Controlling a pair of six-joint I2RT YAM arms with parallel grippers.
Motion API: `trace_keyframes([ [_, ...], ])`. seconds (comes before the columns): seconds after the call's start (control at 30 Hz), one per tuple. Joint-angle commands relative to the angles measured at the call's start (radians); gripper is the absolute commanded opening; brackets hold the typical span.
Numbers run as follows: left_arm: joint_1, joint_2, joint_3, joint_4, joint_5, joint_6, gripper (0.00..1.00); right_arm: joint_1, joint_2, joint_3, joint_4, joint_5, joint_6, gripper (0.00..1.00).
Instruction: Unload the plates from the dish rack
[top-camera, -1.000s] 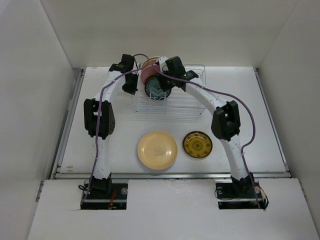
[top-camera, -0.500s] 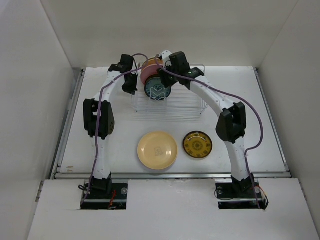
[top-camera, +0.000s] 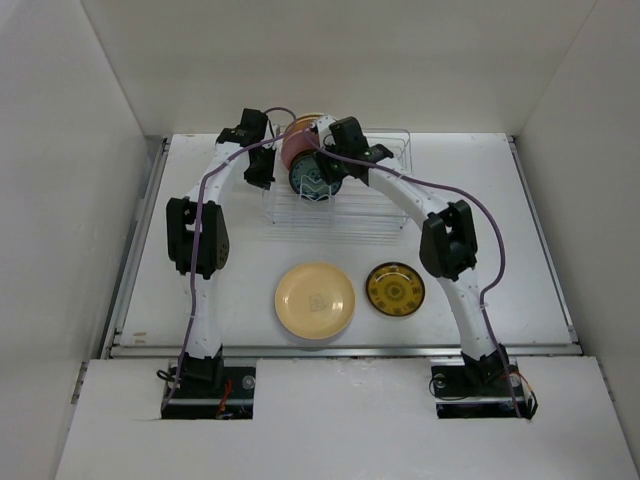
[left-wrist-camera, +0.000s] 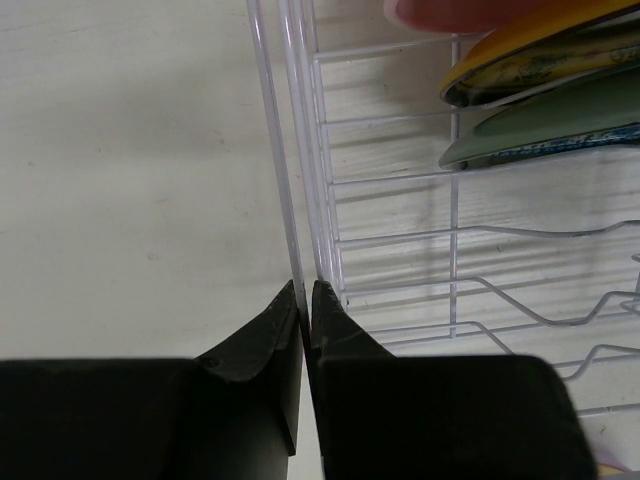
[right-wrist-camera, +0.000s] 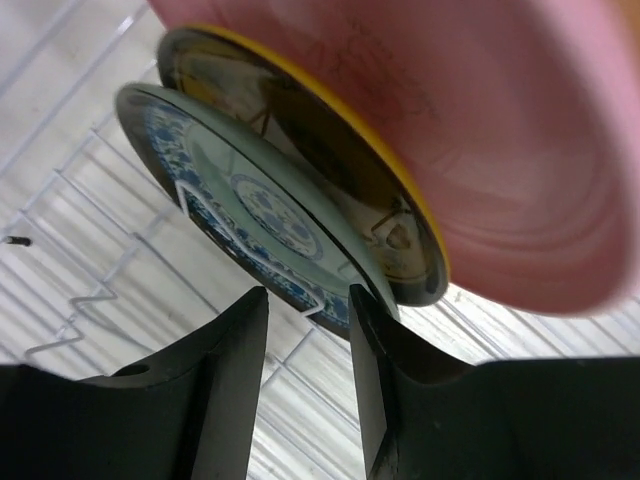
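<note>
The wire dish rack stands at the table's back centre. A pink plate, a yellow-brown plate behind a teal plate stand upright in its left end. In the right wrist view the teal plate, the yellow-rimmed dark plate and the pink plate lean together. My right gripper is open with its jaws straddling the teal plate's rim. My left gripper is shut on the rack's left rim wire. A cream plate and an ornate yellow-brown plate lie on the table.
White walls enclose the table on the left, back and right. The rack's right part holds only bare slot prongs. The two flat plates lie between the rack and the table's front edge.
My right arm swung slightly right and up, then came back down to the left, with its gripper now over the teal plate's rim. The left arm has not moved.
</note>
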Motion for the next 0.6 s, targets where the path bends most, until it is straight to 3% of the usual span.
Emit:
trace_keyframes([
  [0.0,0.005,-0.004,-0.024,-0.108,-0.004,0.074,0.00,-0.006,0.034,0.069,0.043,0.038,0.014,0.44],
  [0.1,0.005,0.005,-0.015,-0.120,-0.004,0.083,0.00,-0.006,0.034,0.069,0.043,0.023,0.014,0.38],
  [0.2,0.005,0.005,-0.015,-0.120,0.018,0.071,0.00,-0.006,0.015,0.069,0.043,0.001,0.014,0.15],
  [0.23,0.005,0.005,-0.015,-0.131,0.018,0.062,0.00,-0.006,0.015,0.060,0.043,0.001,0.014,0.03],
  [0.3,0.005,0.005,-0.015,-0.131,0.045,0.051,0.00,-0.006,-0.015,0.047,0.043,0.019,0.014,0.02],
  [0.33,0.005,0.005,-0.015,-0.131,0.046,0.051,0.00,-0.006,-0.041,0.034,0.043,0.029,0.014,0.07],
  [0.37,0.005,0.005,-0.015,-0.131,0.046,0.051,0.00,-0.006,-0.069,0.022,0.043,0.041,0.014,0.27],
  [0.47,0.005,0.005,-0.015,-0.131,0.036,0.051,0.00,-0.006,-0.112,0.008,0.052,0.056,0.005,0.53],
  [0.57,0.005,0.014,-0.015,-0.131,0.036,0.051,0.00,-0.006,-0.147,-0.026,0.096,0.047,0.005,0.59],
])
